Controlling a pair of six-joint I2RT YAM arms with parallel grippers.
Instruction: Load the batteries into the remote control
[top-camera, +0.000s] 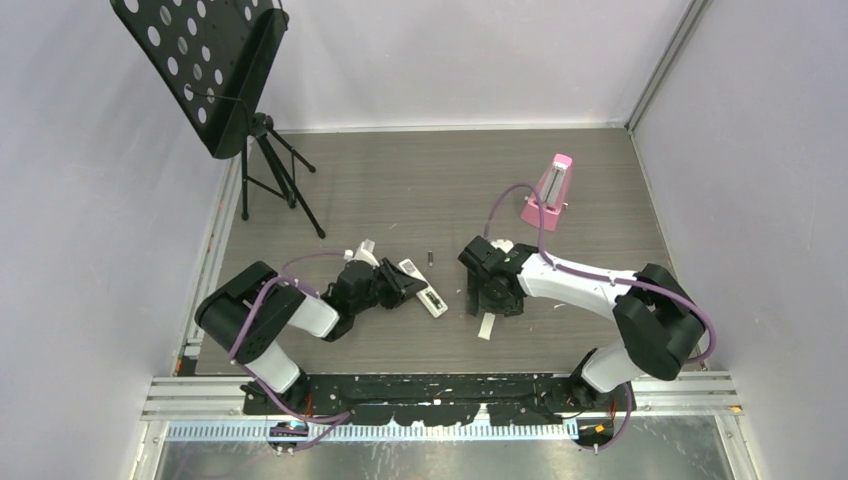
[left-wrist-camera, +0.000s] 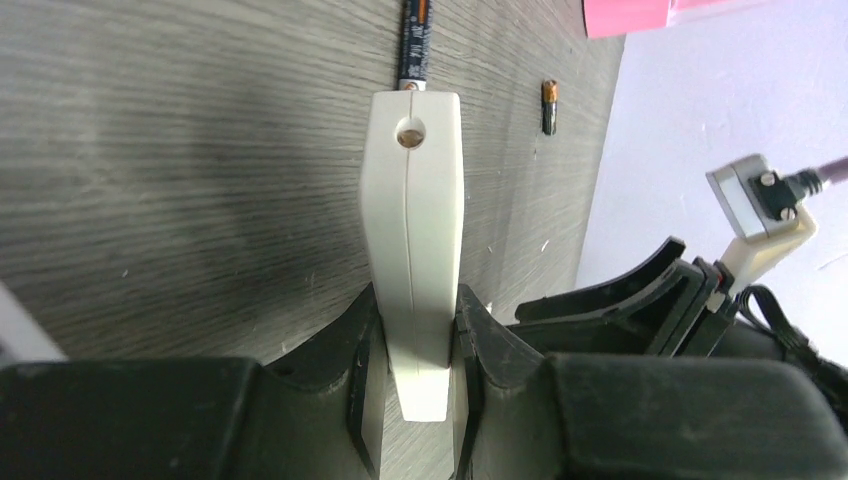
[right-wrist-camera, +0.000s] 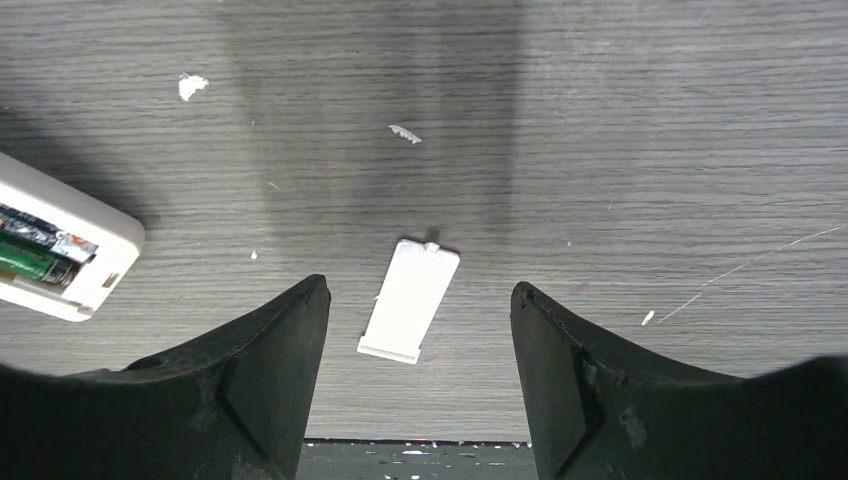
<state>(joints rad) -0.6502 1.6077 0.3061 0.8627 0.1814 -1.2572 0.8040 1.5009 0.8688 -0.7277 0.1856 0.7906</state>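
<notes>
Batteries (left-wrist-camera: 548, 105) lie loose on the surface (left-wrist-camera: 150, 150) near its middle, so loading looks unfinished; left end effector (left-wrist-camera: 417, 300) clamps the remote control (left-wrist-camera: 410, 200) edge-on, compartment unseen, just short of them; right end effector (right-wrist-camera: 419, 288) hangs open over a detached white cover (right-wrist-camera: 408, 305) toward the near edge.

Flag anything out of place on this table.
A white battery cover lies detached on the table between the open right jaws. Two batteries lie stray beyond the white remote clamped edge-on in the left jaws.
</notes>
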